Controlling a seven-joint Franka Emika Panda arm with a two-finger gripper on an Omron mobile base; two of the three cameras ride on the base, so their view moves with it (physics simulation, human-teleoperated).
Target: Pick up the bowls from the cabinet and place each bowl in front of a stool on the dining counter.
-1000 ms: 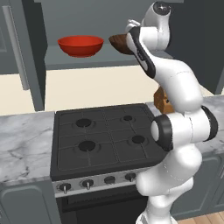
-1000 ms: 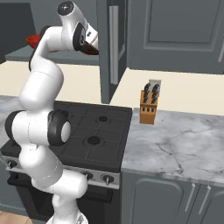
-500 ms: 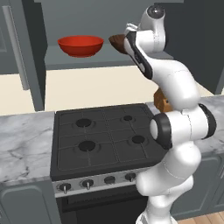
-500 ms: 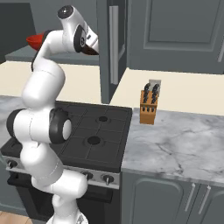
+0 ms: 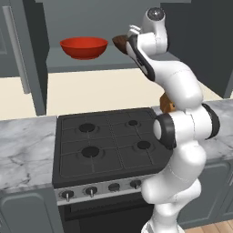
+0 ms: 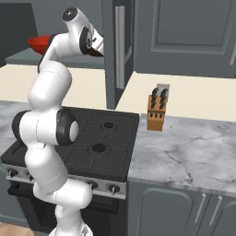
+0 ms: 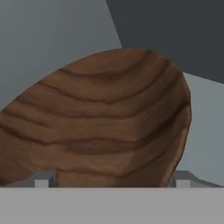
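The dark grey cabinet (image 5: pixel 54 18) stands open, its door (image 6: pixel 110 55) with the bar handle (image 6: pixel 120 46) swung out. On its shelf (image 5: pixel 91 63) rests the glossy red bowl (image 5: pixel 83 47), whose rim (image 6: pixel 38 42) peeks out behind my arm in the right base view. Right of it lies the brown wood-grain bowl (image 5: pixel 119 43), a dark sliver (image 6: pixel 95 52) in the right base view. My gripper (image 5: pixel 125 42) reaches into the cabinet right at this bowl. Up close the brown bowl (image 7: pixel 100 122) sits between my two widely spread fingertips (image 7: pixel 43 179), so the gripper (image 7: pixel 112 181) is open.
Below the cabinet is a black gas stove (image 5: pixel 104 141) set in a marble worktop (image 6: pixel 184 147). A wooden knife block (image 6: pixel 156 113) stands on the worktop to the right of the stove. Grey lower cabinets (image 6: pixel 184 207) run under the worktop.
My arm's upper joints have shifted slightly left toward the cabinet. Both bowls rest where they were.
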